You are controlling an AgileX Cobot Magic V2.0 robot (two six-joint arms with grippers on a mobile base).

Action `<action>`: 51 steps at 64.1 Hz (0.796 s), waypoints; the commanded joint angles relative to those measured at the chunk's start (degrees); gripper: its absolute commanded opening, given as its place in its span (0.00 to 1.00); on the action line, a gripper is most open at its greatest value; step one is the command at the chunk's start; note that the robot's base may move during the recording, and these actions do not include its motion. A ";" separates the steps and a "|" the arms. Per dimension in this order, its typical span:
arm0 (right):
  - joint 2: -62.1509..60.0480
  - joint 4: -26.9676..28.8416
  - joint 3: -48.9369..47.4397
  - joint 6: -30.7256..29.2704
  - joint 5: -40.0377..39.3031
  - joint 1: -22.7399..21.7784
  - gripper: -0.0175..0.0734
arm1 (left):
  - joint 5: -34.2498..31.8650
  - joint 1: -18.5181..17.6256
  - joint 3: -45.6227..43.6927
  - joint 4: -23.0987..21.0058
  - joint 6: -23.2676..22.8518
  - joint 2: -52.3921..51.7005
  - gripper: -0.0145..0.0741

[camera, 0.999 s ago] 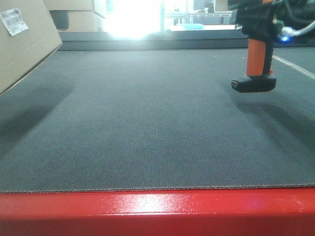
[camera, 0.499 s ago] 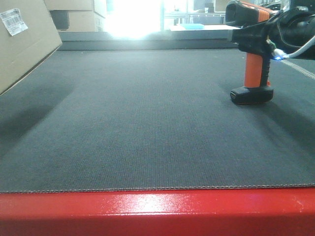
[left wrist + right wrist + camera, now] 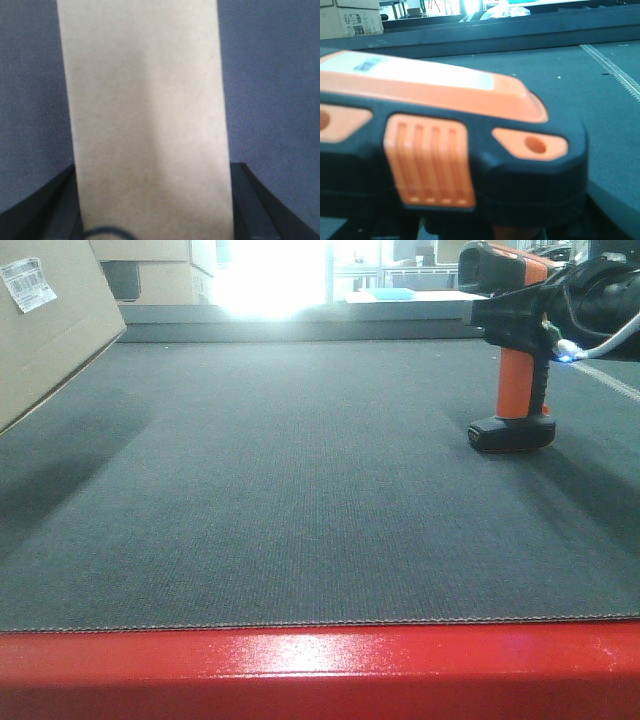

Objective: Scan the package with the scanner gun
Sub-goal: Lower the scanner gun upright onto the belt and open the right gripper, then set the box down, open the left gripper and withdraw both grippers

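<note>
Two things matter here, and they stand well apart on the dark grey woven mat (image 3: 300, 490) behind the glossy red table edge (image 3: 320, 670).

At the right is the pistol-shaped scanner gun with orange handle and black head (image 3: 512, 370). It stands upright, its flat foot seemingly resting on the mat. The black right gripper (image 3: 585, 300) sits around the top of its handle, just below the head. Its jaws are hidden, so I cannot tell whether they clasp it.

At the far left leans the plain brown cardboard package (image 3: 50, 340), tilted, with its small white barcode label (image 3: 28, 283) near the top. The left gripper (image 3: 155, 210) appears clenched on it, black fingers (image 3: 35, 205) flanking the board on both sides.

Judging by this, setting down and letting go of the scanner is the step in hand. The next move calls for opening the right gripper and leaving the scanner standing on the mat.

The package is cut off by the frame. The right wrist view is filled by the blurred scanner head, and glare washes out the background beside the far cardboard boxes with dark panels (image 3: 160, 275).
</note>
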 commanded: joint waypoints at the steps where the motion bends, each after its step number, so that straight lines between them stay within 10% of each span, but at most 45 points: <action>1: -0.48 -0.45 -0.31 0.03 -0.88 0.00 0.37 | -0.55 -0.33 -0.14 -0.34 -0.39 -0.84 0.04; 12: -0.48 -0.45 -0.31 0.03 -0.01 0.00 0.83 | -0.55 -0.33 -0.14 -0.34 -0.39 -0.84 0.04; 51: -6.39 -0.45 -0.31 -3.82 18.18 -1.28 0.82 | -0.55 -0.33 -0.14 -0.34 -0.39 -0.84 0.04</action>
